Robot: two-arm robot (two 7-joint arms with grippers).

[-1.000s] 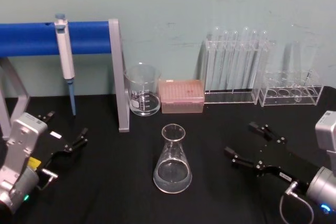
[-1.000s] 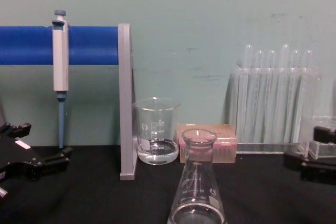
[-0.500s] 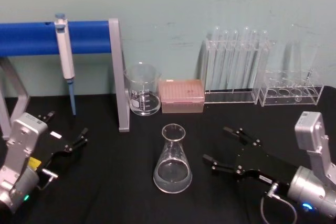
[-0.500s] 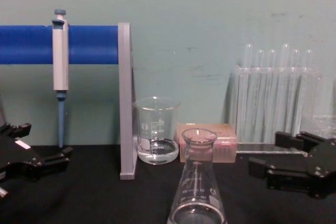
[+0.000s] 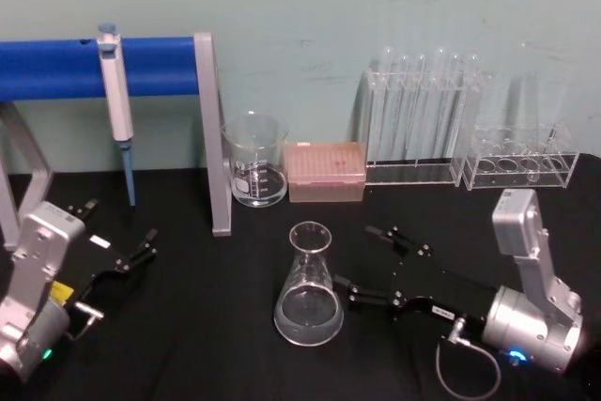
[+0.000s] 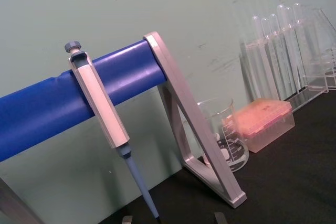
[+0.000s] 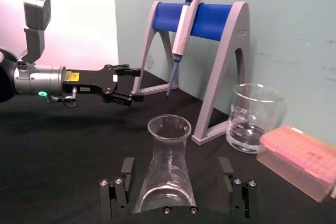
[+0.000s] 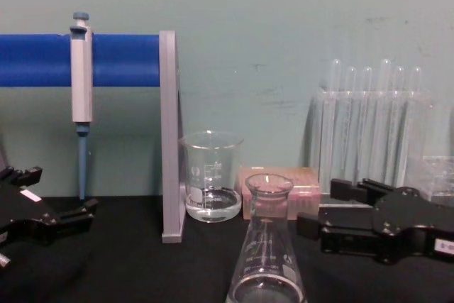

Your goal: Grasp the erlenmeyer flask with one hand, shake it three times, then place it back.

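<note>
Head view: erlenmeyer flask (image 5: pixel 308 293) upright, lower centre of frame; right gripper (image 5: pixel 353 255) spread, tips just right of it. Risk: one finger clips the wide base, tipping it. Left gripper (image 5: pixel 119 225) spread, parked lower left.

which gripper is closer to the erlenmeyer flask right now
Right. The right gripper is open and close beside the erlenmeyer flask, on its right side, with its fingers pointing at it. The left gripper is far off to the flask's left, also open.
</note>
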